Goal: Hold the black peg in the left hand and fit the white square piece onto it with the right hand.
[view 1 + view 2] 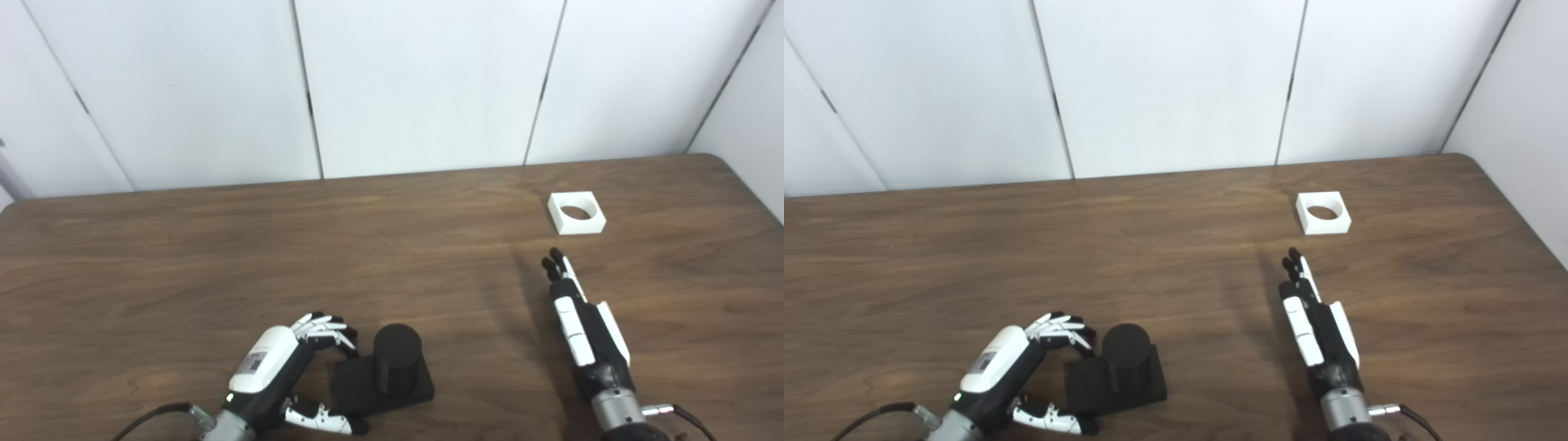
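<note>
Left eye view: the black peg (392,370) stands on the bench (184,263) beside the left robot hand's (278,367) half-curled fingers, ungripped.

Right eye view: the white square piece (1323,212) lies beyond the right robot hand's (1317,324) straightened, empty fingers.

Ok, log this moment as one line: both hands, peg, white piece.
left hand: part shut, fingers curled beside black peg, no grip | right hand: open, short of white square piece | piece flat on table, not fitted

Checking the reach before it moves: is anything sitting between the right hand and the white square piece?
Nothing visible. Only bare brown wooden table lies between the right hand and the white square piece with the round hole.
</note>
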